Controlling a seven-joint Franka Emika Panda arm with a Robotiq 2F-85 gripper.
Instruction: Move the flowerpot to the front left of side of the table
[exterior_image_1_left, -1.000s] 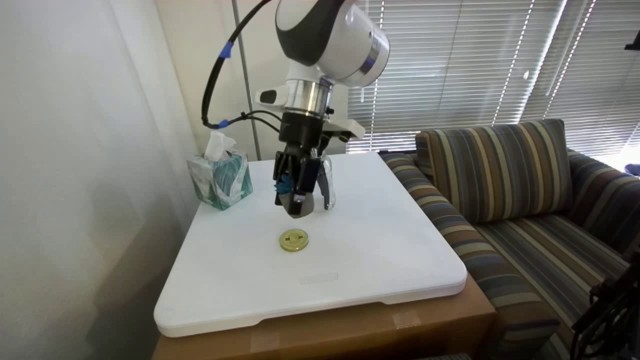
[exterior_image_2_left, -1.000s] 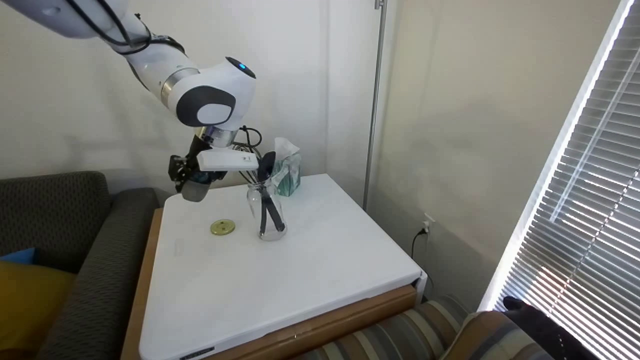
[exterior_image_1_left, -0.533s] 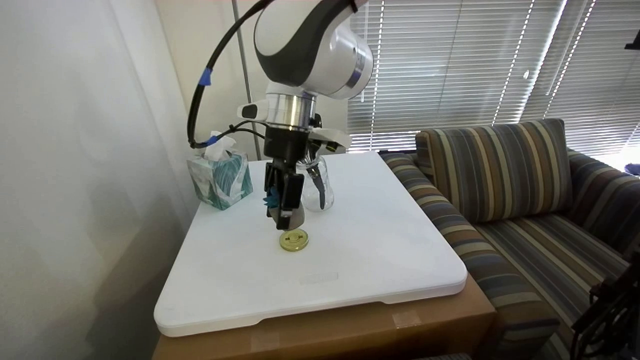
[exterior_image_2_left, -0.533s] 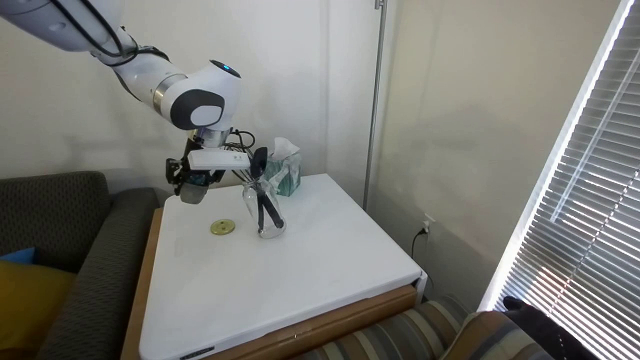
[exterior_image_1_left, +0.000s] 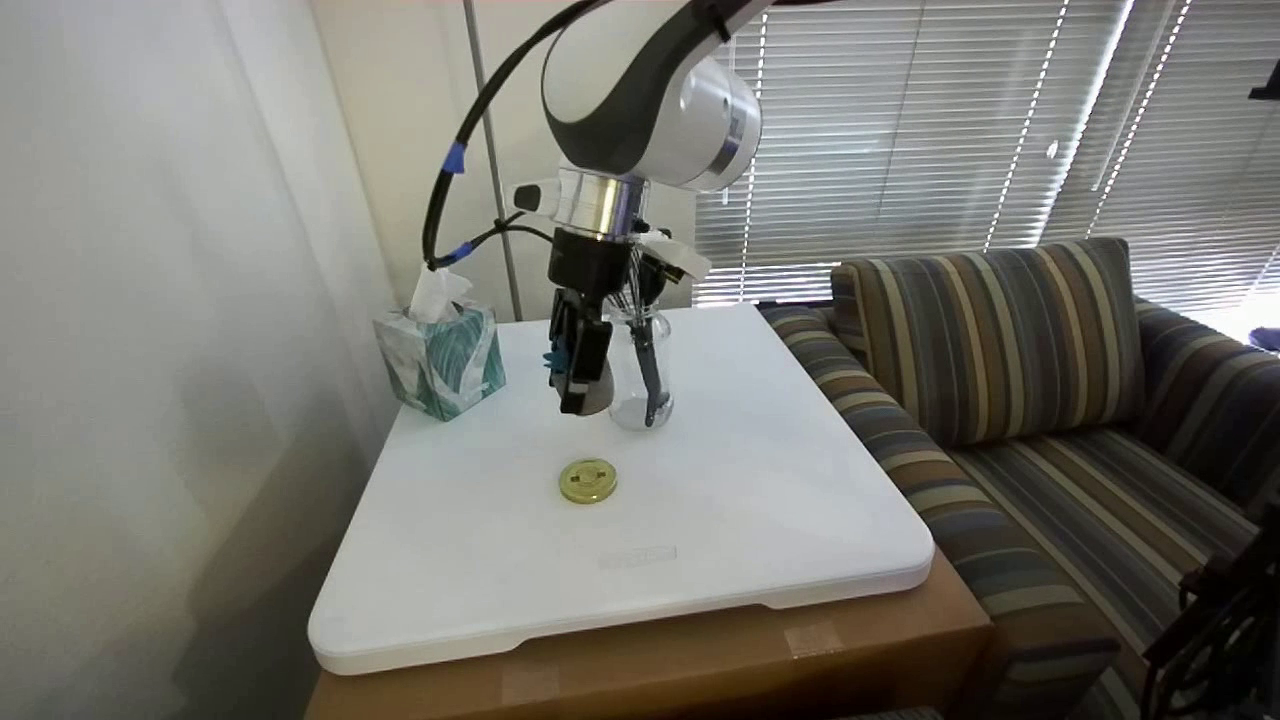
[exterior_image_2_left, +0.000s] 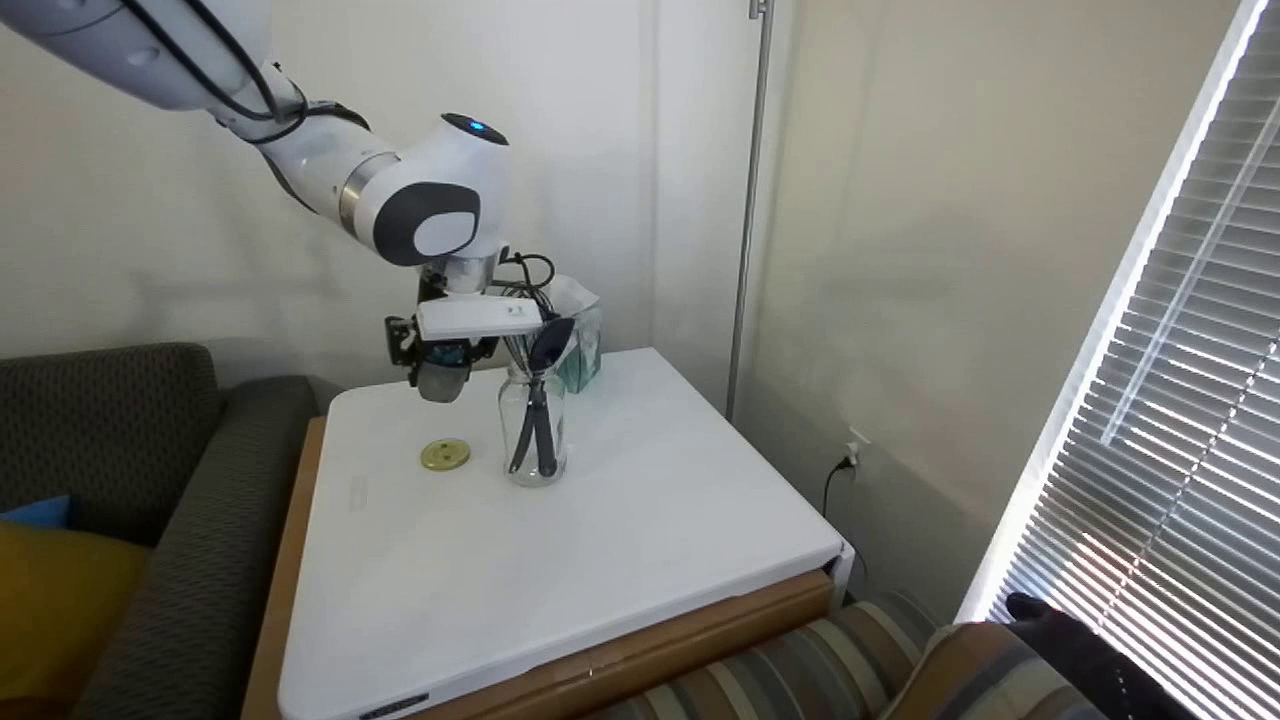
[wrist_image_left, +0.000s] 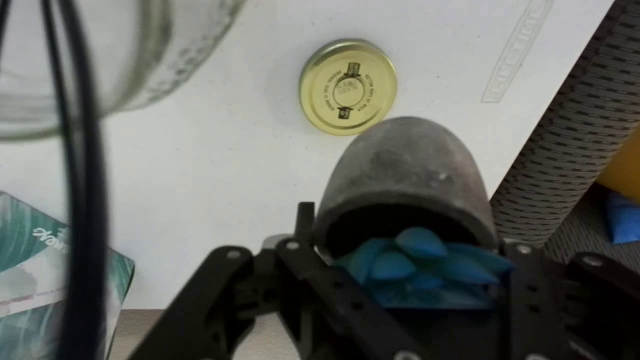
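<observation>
One flowerpot (wrist_image_left: 405, 165) is held in the air over one white table (exterior_image_1_left: 720, 530); one gripper (wrist_image_left: 407, 235) is clamped on it, a jaw pressed to either side. In the wrist view its long axis is run from 12 to 6 o'clock, the base turned to 12, the blue plant (wrist_image_left: 420, 267) to 6. In an exterior view the flowerpot (exterior_image_1_left: 600, 393) is seen tilted, its base pointed between 4 and 5 o'clock. From it, one lid (wrist_image_left: 348, 87) is seen at 11 o'clock in the wrist view; one glass jar (exterior_image_2_left: 533, 440) with two dark handles (exterior_image_2_left: 544, 442) inside, at 4 in an exterior view; one tissue box (exterior_image_1_left: 440, 365), at 9 in an exterior view. One striped sofa (exterior_image_1_left: 990, 350) and one dark sofa (exterior_image_2_left: 110, 430) are seen.
</observation>
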